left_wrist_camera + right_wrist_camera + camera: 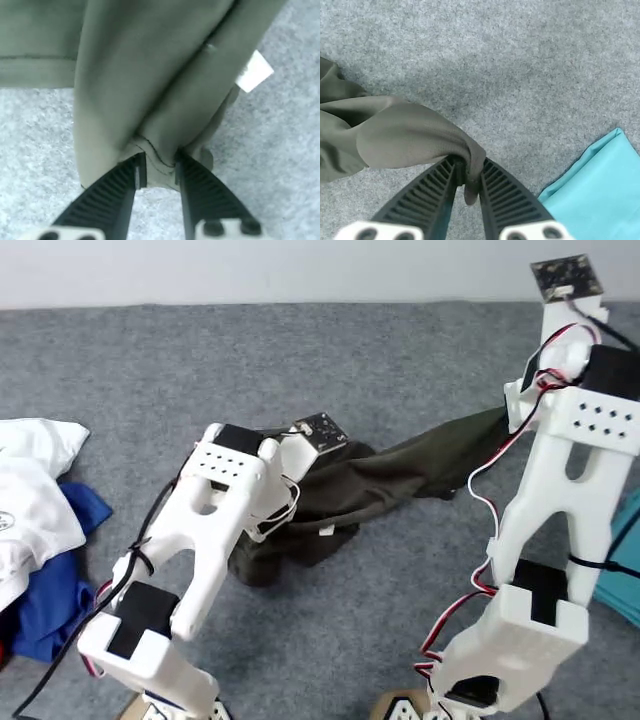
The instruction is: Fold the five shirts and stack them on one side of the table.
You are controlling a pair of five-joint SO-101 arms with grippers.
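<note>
An olive-green shirt [390,480] hangs stretched over the grey table between both arms. My left gripper [159,167] is part open around a bunched fold of the olive shirt [150,85], whose white label [255,71] sticks out at one side. My right gripper [469,172] is shut on another edge of the same shirt [400,137], lifted above the carpet. In the high view the left arm [215,510] stands mid-table and the right arm [560,470] at the right.
A heap of white [30,490] and blue [55,590] shirts lies at the left edge. A folded turquoise shirt [600,185] lies by the right arm, also turquoise shirt [625,560] at the right edge. Grey carpet [300,360] covers the table.
</note>
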